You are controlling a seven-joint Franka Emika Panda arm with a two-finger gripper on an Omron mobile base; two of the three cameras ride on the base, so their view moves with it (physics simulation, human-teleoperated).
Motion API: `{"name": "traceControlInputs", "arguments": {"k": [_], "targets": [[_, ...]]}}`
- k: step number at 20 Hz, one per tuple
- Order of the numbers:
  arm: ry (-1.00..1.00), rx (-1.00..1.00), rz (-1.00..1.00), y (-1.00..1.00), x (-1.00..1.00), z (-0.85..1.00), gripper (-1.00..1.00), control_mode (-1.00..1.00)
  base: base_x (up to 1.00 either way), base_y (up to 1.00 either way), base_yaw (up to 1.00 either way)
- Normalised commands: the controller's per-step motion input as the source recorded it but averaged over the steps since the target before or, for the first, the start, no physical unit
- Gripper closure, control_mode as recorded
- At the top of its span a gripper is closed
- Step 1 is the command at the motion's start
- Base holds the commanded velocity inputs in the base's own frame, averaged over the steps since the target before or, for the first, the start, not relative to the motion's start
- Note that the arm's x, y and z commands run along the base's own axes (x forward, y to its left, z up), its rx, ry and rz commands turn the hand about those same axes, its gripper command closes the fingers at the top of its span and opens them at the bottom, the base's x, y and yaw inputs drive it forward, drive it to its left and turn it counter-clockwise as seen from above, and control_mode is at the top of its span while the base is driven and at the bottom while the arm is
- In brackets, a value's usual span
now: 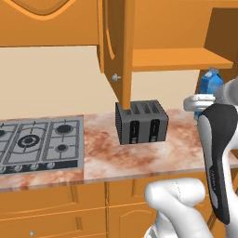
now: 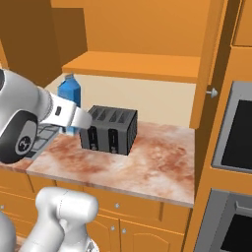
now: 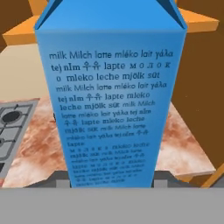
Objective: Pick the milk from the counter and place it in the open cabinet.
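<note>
step: lift to shelf | grip: milk (image 3: 111, 96) pinched between the fingers (tips hidden) | advice: carton was best raised clear of toaster (image 2: 109, 129) below, then set onto open cabinet (image 2: 138, 66) shelf above

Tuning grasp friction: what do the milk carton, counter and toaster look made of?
Milk: looks like coated paperboard, smooth blue faces, gabled top, printed text. Counter: polished stone, reddish marbled veining. Toaster: dark grey, probably matte metal or plastic; the look leaves it open.

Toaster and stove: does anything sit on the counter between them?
No. In the left base view the counter between the stove and the toaster is bare marbled stone.
</note>
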Motion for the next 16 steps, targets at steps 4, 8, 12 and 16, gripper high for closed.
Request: {"name": "traceControlInputs", "arguments": {"k": [4,8,12,16], "targets": [[-0.01,-0.04,0.0,0.0,0.21,0.82,1.0,-1.0,0.0,0.0,0.0],[0.0,-0.03,0.0,-0.01,0.63,0.86,1.0,-1.0,0.0,0.0,0.0],[0.0,-0.01,0.0,-0.12,0.97,0.45,1.0,-1.0,0.0,0.0,0.0],[0.0,0.0,0.0,-0.12,1.0,0.07,1.0,-1.0,0.0,0.0,0.0]]}}
